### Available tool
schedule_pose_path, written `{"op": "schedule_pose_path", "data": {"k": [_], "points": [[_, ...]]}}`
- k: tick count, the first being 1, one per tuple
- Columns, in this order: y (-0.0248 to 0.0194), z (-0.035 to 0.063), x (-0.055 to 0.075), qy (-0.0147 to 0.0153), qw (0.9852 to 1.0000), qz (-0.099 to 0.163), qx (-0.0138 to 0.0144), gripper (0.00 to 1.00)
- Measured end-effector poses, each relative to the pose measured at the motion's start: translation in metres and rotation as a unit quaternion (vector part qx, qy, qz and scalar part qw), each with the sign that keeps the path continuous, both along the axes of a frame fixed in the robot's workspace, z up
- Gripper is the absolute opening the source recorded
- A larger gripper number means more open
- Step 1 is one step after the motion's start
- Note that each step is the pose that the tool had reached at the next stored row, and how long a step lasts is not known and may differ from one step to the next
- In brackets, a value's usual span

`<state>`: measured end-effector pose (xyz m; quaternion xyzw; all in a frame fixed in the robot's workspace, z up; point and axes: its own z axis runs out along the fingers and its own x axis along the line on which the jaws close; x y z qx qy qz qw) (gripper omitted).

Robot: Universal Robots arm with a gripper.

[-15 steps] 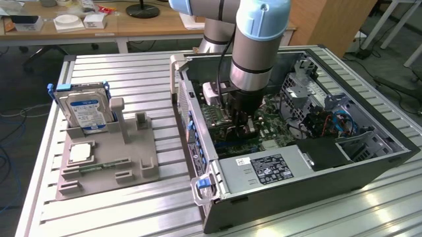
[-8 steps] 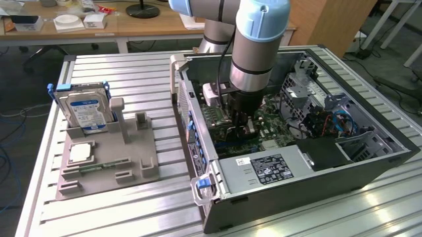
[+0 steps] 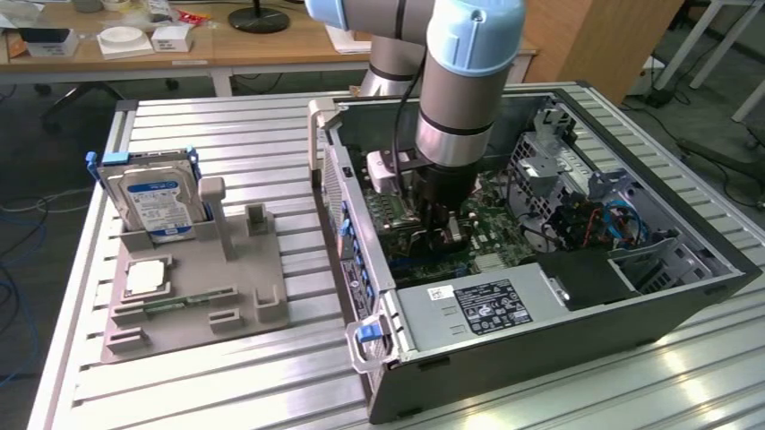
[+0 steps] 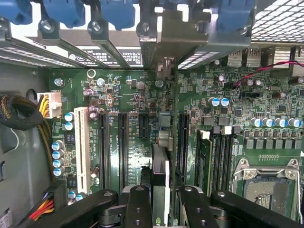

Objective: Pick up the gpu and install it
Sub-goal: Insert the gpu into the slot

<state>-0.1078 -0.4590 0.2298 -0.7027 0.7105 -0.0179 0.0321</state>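
Note:
My gripper point(image 3: 438, 226) is down inside the open computer case point(image 3: 669, 296), over the green motherboard point(image 4: 118, 95). In the wrist view the gpu point(image 4: 160, 164) shows edge-on as a thin upright card between my two black fingers point(image 4: 138, 204), and my gripper point(image 4: 161, 211) is shut on it. The card lies along a black expansion slot point(image 4: 182, 137), low over the board. Whether it is seated in the slot I cannot tell. Its far end reaches the metal bracket openings point(image 4: 159, 42) at the case's rear wall, under the blue clips point(image 4: 118, 14).
A grey fixture point(image 3: 197, 287) on the slatted table at the exterior view's left holds a silver hard drive point(image 3: 153, 202) with a blue-white label and a memory stick point(image 3: 185, 298). Inside the case are the power supply point(image 3: 478, 309), drive cage point(image 3: 562, 170), cables point(image 4: 19, 118) and an empty CPU socket point(image 4: 266, 185).

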Motion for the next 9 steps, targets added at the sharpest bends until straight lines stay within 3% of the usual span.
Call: {"op": "schedule_pose_path", "data": {"k": [4,9], "points": [[-0.0002,-0.0061,-0.0004,-0.0003,1.0,0.0,-0.0009,0.27],[-0.0001,-0.0069,-0.0003,-0.0004,1.0,0.0,-0.001,0.27]]}}
